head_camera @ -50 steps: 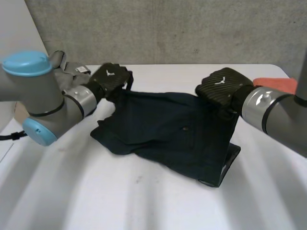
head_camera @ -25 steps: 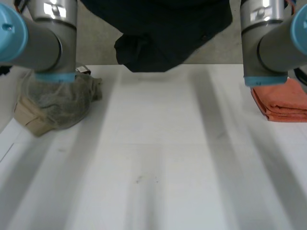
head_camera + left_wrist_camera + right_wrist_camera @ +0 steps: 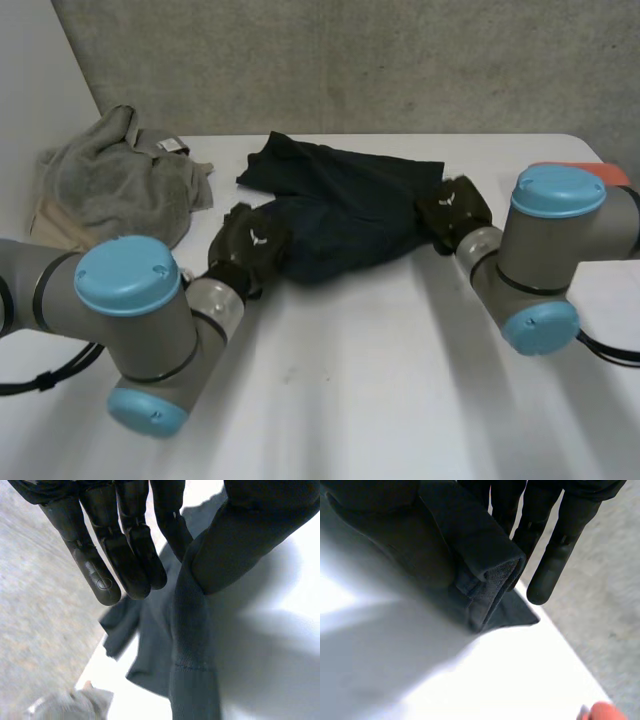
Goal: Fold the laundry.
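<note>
A dark navy garment [image 3: 345, 205] lies bunched on the white table [image 3: 350, 390], stretched between my two hands. My left hand [image 3: 250, 243] is at the garment's near left end. In the left wrist view a band of the garment [image 3: 192, 635] is pinched between the thumb and the straight fingers [image 3: 125, 545]. My right hand [image 3: 453, 207] is at the garment's right end. In the right wrist view a folded edge of the garment [image 3: 485, 565] is clamped against its fingers [image 3: 555, 555]. Both hands are low, close to the table.
A grey towel pile [image 3: 115, 185] on a beige cloth [image 3: 48, 228] sits at the table's far left, also beyond the left hand's fingertips [image 3: 70, 705]. An orange cloth [image 3: 605, 172] lies at the far right behind my right arm. A grey wall stands behind the table.
Both hands lifted the garment off the table and high up, then brought it back down. It now lies bunched farther back, with the hands lower and nearer.
</note>
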Available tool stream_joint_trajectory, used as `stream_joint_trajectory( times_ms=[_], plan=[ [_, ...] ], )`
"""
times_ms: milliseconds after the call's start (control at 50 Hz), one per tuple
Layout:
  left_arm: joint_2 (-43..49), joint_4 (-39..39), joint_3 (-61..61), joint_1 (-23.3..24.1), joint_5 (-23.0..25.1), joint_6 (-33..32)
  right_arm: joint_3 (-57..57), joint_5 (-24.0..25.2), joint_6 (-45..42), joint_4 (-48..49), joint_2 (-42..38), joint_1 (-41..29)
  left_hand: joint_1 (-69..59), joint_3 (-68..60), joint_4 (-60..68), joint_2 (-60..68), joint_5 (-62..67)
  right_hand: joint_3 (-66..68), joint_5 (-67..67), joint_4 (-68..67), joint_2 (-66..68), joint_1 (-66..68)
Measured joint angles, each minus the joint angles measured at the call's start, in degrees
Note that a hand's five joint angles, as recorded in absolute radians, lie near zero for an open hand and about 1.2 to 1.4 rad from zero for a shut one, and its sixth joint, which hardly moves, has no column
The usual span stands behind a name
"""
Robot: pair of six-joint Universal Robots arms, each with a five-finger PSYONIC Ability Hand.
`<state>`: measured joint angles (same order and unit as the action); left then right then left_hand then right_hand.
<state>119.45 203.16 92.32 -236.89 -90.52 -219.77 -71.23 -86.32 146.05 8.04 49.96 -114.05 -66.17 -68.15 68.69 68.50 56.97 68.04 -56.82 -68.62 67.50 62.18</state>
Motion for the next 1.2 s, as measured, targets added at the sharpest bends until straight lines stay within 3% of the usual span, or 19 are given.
stream_joint_trajectory(
  times_ms=[220, 380, 480, 600, 800, 940, 1020, 1160, 1180, 1200],
  plan=[
    [-15.1, -21.5, 7.1, 3.1, -9.0, -0.1, -14.5, 0.7, -6.3, -19.8, 17.8, 0.3, 0.0, 0.0, 0.0, 0.0, 0.0, 0.0, 0.0, 0.0, 0.0, 0.0],
    [-22.8, -44.0, 12.1, 11.4, -8.2, 0.5, -26.1, 0.7, -17.7, -34.8, 29.0, 0.6, 0.0, 0.0, 0.0, 0.0, 0.0, 0.0, 0.0, 0.0, 0.0, 0.0],
    [-23.3, -48.9, 12.2, 15.2, -7.3, 0.5, -28.9, 1.7, -19.7, -37.8, 31.3, 1.2, 0.0, 0.0, 0.0, 0.0, 0.1, 0.0, 0.0, 0.0, 0.0, 0.0],
    [-18.7, -42.4, 6.7, 13.9, -7.5, -0.5, -28.2, 3.3, -16.0, -33.1, 30.7, 1.8, 0.0, 0.0, 0.0, 0.0, 0.9, 0.0, -0.5, 0.0, 0.0, 0.0],
    [-3.8, -21.5, -11.7, 4.9, -7.6, -9.0, -20.4, 2.8, -7.1, -19.8, 23.0, 3.1, 0.0, 0.0, 0.0, 0.0, 0.9, 0.0, -0.9, 0.0, 0.0, 0.0],
    [8.4, -9.4, -25.2, 2.8, -3.5, -17.1, -13.1, -1.3, -5.6, -12.0, 15.6, 2.9, 0.0, -0.1, 0.0, 0.0, 0.9, 0.0, -1.1, 0.0, 0.0, 0.0],
    [16.6, -4.5, -34.1, 2.2, 0.7, -18.8, -6.4, -5.7, -6.0, -7.3, 8.9, 2.6, 0.0, -0.1, 0.0, 0.1, 0.9, 0.0, -1.1, 0.0, 0.0, 0.0],
    [29.0, -0.3, -47.0, 1.4, 3.2, -19.0, 2.6, -8.3, -6.2, -0.9, -0.9, 2.4, 0.0, -0.1, 0.0, 0.1, 0.9, -0.2, -1.0, 0.2, -0.1, -0.5],
    [29.9, -0.1, -47.9, 1.4, 3.2, -18.9, 3.2, -8.3, -6.2, -0.2, -1.6, 2.4, 0.0, -0.1, 0.0, 0.1, 0.9, -3.9, 2.6, 3.9, -3.8, -3.5],
    [31.5, 0.4, -49.2, 1.4, 3.2, -18.7, 4.4, -8.4, -6.0, 1.4, -2.9, 2.4, 3.2, 2.9, -3.1, -3.8, -2.1, -17.2, 16.2, 17.2, -17.6, -17.6]
  ],
)
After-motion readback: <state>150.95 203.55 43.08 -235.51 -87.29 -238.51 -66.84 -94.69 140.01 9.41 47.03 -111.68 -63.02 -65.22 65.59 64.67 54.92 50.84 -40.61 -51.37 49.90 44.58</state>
